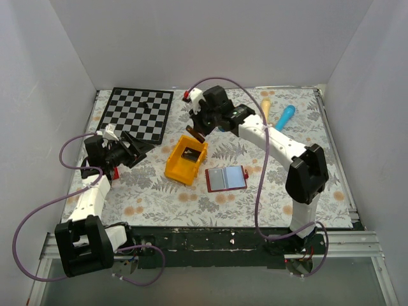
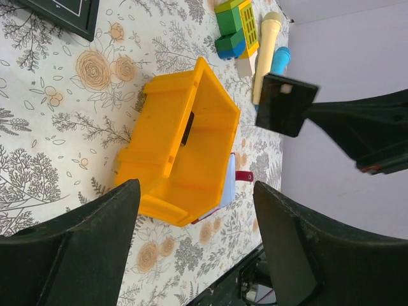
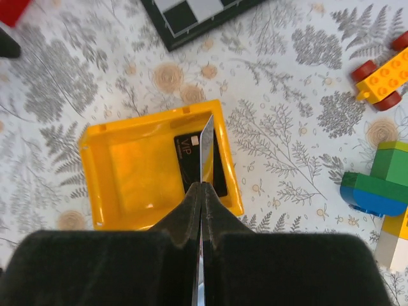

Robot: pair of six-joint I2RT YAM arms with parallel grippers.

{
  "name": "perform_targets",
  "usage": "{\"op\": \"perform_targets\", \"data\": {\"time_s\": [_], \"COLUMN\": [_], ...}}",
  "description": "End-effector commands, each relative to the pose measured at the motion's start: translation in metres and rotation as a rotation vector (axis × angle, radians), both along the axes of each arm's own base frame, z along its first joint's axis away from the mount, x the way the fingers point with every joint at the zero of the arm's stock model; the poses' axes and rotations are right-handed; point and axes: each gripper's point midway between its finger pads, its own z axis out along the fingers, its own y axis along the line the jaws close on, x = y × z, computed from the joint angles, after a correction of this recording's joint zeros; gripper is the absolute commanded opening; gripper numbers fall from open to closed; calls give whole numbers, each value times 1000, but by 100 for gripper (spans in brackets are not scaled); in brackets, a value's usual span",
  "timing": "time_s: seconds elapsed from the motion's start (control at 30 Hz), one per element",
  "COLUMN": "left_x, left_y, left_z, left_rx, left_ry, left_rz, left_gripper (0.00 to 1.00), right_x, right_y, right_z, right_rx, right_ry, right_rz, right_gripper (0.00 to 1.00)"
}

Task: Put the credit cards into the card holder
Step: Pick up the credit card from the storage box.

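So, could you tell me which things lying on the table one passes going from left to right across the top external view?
Black-and-white chequered game board → yellow plastic bin → open maroon folding card holder → pale yellow plastic stick → blue plastic stick.

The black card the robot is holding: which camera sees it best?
The left wrist view: the held card shows its flat face there. The right wrist view sees only its thin edge; the top view, a tiny dark sliver.
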Motion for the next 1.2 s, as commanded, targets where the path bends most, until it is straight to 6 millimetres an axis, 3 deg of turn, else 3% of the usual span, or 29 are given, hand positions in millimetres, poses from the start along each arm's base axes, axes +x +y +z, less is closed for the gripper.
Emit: {"op": "perform_targets", "data": {"time_s": [0.0, 0.17, 0.27, 0.47, 0.53, 0.77, 0.97, 1.17], "left_x": [4, 9, 7, -6, -18, -37, -36, -33], "left_y": [-2, -5, -20, -68, -92, -121, -136, -152], "left_z": [27, 53, 75, 121, 132, 147, 145, 153], "left_rx": [5, 10, -8, -82, -130, -177, -193, -203], "left_ry": [-89, -174, -271, -471, -520, -617, -616, -632], "left_rz": [-23, -34, -84, -216, -288, -358, -364, -378], "left_gripper": [72, 74, 75, 82, 84, 86, 85, 77], "right_x": [-7, -21, -31, -52, -56, -71, -77, -80], "right_y": [10, 3, -6, -23, -29, -49, -54, -55], "right_z": [67, 94, 109, 137, 142, 168, 173, 174], "right_rx": [299, 472, 578, 760, 812, 1002, 1055, 1062], "right_ry": [79, 171, 223, 297, 335, 447, 489, 502], "right_rz": [32, 73, 86, 113, 107, 147, 171, 180], "right_gripper": [1, 1, 1, 1, 1, 1, 1, 1]}}
